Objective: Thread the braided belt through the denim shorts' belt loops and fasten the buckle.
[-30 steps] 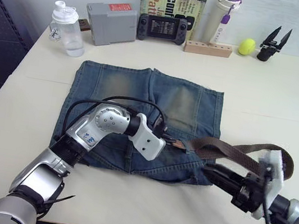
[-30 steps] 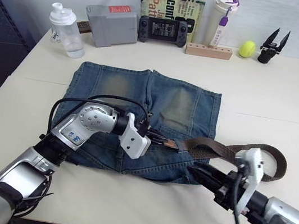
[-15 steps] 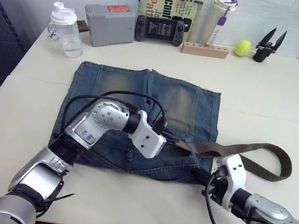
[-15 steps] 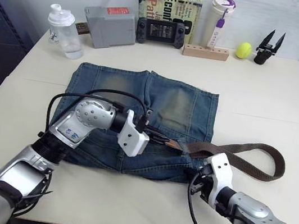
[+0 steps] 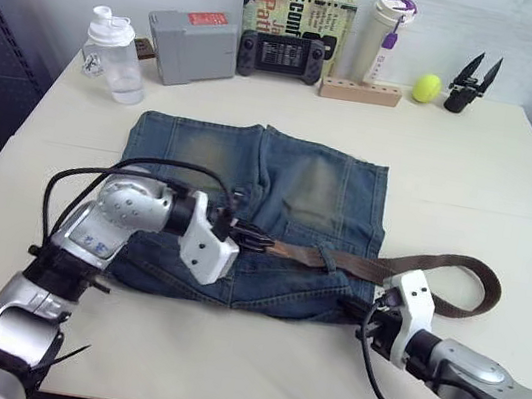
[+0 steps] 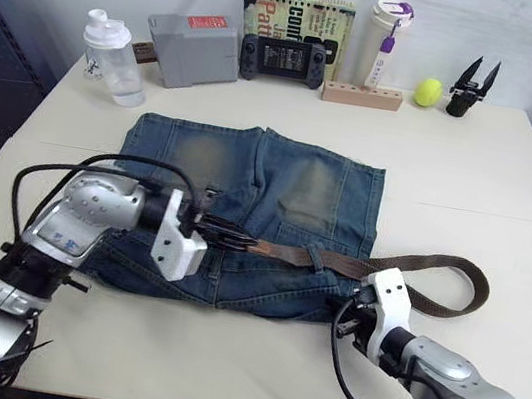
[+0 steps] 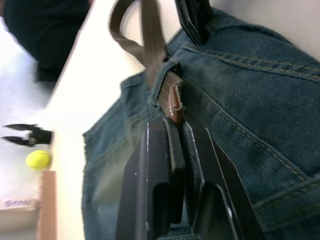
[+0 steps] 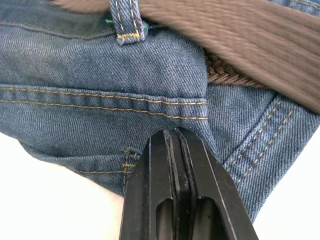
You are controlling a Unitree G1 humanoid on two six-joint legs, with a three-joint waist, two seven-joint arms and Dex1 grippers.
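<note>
The denim shorts (image 5: 251, 167) lie flat on the table, waistband towards me. The braided belt (image 5: 366, 268) runs along the waistband, passes under one of the belt loops (image 5: 323, 259) and curls back in a bend at the right (image 5: 483, 285). My left gripper (image 5: 240, 234) is shut on the belt's plain tip (image 7: 172, 105), left of that loop. My right gripper (image 5: 369, 317) is shut on nothing, its tips over the waistband's right corner (image 8: 175, 115); another belt loop (image 8: 125, 22) lies just beyond them. The buckle is hidden.
Along the table's back edge stand a clear bottle (image 5: 114, 54), a grey box (image 5: 191, 44), a game console (image 5: 281, 55), a book (image 5: 298, 7), a white tumbler (image 5: 388, 37), a wooden block (image 5: 360, 91), a tennis ball (image 5: 426, 87) and a black spare gripper (image 5: 470, 82).
My left gripper has pulled the belt's tip leftwards, drawing more belt through the loop. My right gripper came down from under the raised belt to the shorts' corner; the belt's tip is still held up.
</note>
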